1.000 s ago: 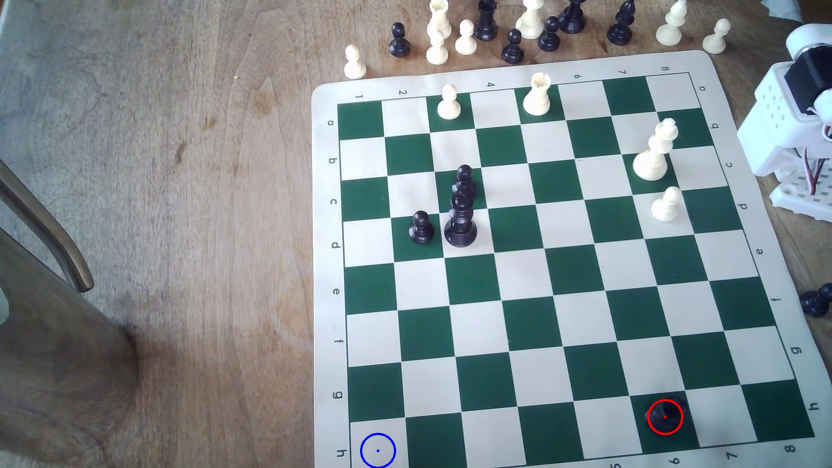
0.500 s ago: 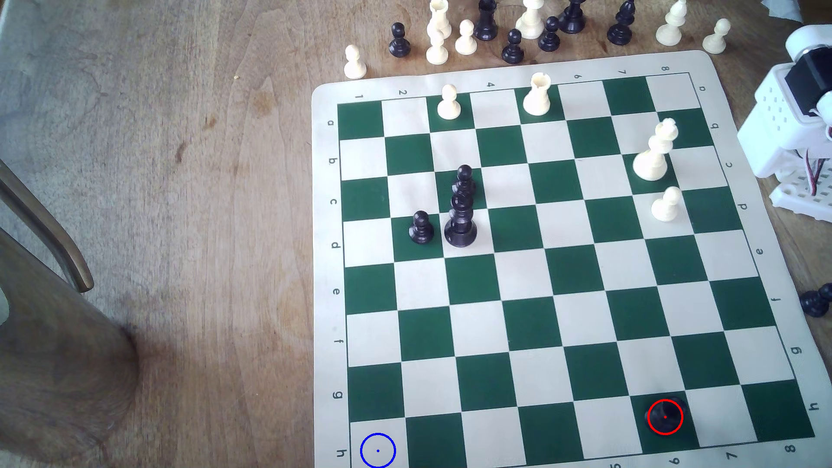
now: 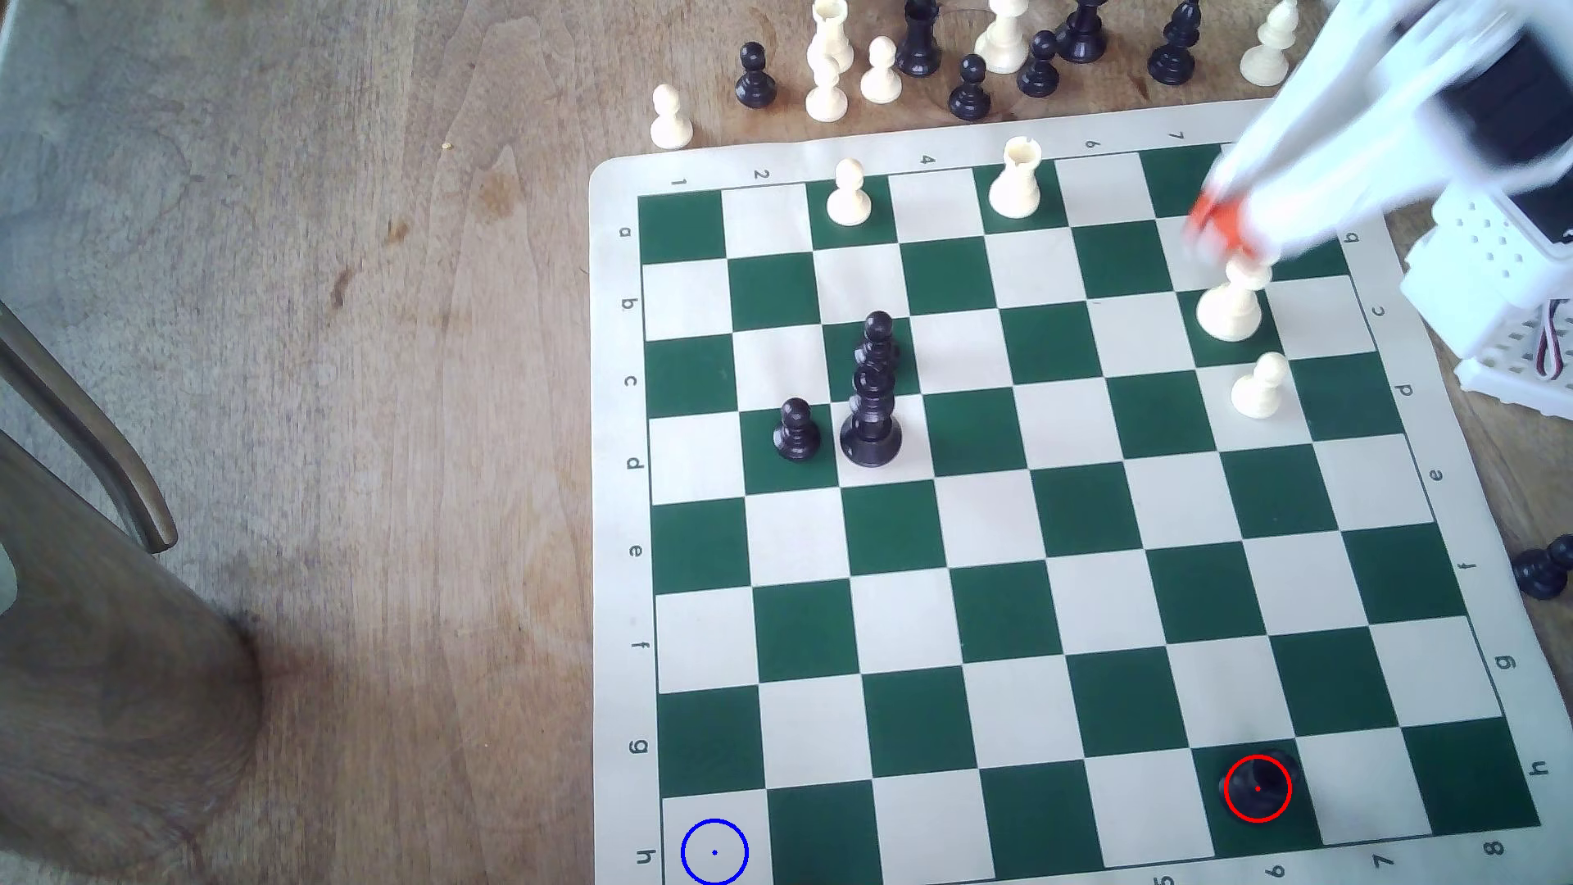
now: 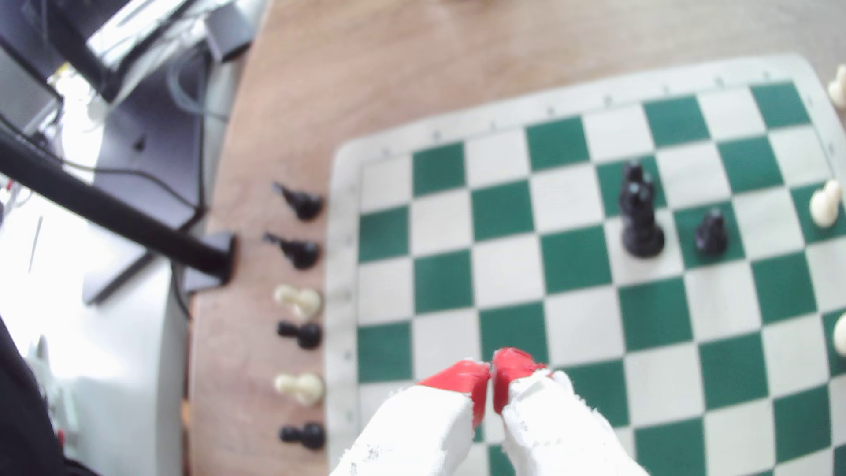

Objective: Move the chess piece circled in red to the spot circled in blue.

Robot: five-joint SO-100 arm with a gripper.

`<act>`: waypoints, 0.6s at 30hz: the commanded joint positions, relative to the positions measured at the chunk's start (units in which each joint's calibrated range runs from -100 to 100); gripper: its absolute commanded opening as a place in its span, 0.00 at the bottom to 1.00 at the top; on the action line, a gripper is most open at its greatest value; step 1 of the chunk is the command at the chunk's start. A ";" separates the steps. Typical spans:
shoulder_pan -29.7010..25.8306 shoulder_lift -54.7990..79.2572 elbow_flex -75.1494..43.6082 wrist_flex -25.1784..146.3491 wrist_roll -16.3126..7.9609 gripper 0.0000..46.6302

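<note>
Red-tipped gripper [image 4: 492, 373] up over the far right corner of the board [image 3: 617, 511] in the exterior view, tips pressed together, holding nothing. Chess piece [image 3: 1258, 787] on its red-ringed green square, near edge. Spot [image 3: 714, 852] bare, near left corner.

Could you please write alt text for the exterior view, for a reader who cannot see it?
A blurred white arm with a red-tipped gripper reaches over the far right corner of a green-and-cream chessboard. The red-ringed black chess piece sits near the board's near right corner; the blue-ringed spot marks the near left corner.
</note>
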 commanded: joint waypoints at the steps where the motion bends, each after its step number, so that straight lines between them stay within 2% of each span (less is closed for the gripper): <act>1: -4.49 10.42 -8.56 0.59 -4.79 0.00; 2: -5.67 16.02 -12.91 2.72 -5.71 0.00; 5: -6.29 21.71 -15.91 4.52 -6.15 0.01; 8: -6.53 26.80 -18.35 7.38 -6.20 0.11; 11: -9.97 30.11 -21.26 9.51 -5.62 0.33; 15: -16.23 34.36 -21.98 11.15 -4.88 0.41; 18: -18.81 36.14 -21.80 11.48 -4.59 0.45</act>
